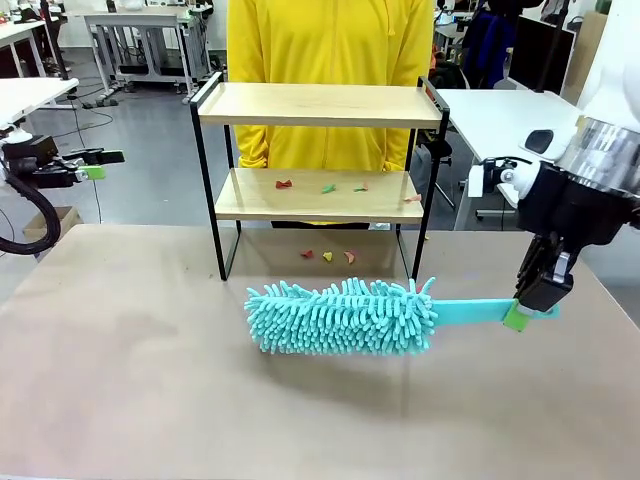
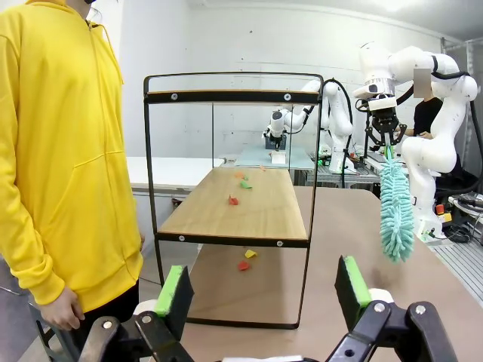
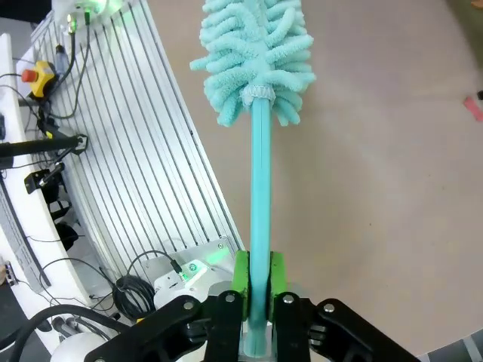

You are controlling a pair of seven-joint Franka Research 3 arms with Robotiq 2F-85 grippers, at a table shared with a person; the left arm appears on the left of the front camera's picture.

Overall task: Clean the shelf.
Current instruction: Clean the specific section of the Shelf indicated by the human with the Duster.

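The shelf (image 1: 320, 105) stands at the table's far side, two light wooden boards in a thin black frame. Small coloured scraps (image 1: 284, 184) lie on its lower board, and more scraps (image 1: 327, 256) lie on the table beneath it. My right gripper (image 1: 530, 310) is shut on the handle of a turquoise fluffy duster (image 1: 340, 316), held level well above the table in front of the shelf. The right wrist view shows the duster handle (image 3: 260, 211) clamped between the green pads (image 3: 240, 280). My left gripper (image 2: 264, 290) is open and off the table's left edge, facing the shelf (image 2: 234, 207) end-on.
A person in a yellow hoodie (image 1: 328, 60) stands right behind the shelf, one hand (image 2: 64, 309) hanging near its end. The brown table top (image 1: 150, 370) is bare in front and to the left. A ribbed white panel (image 3: 143, 173) lies beside the table on the right.
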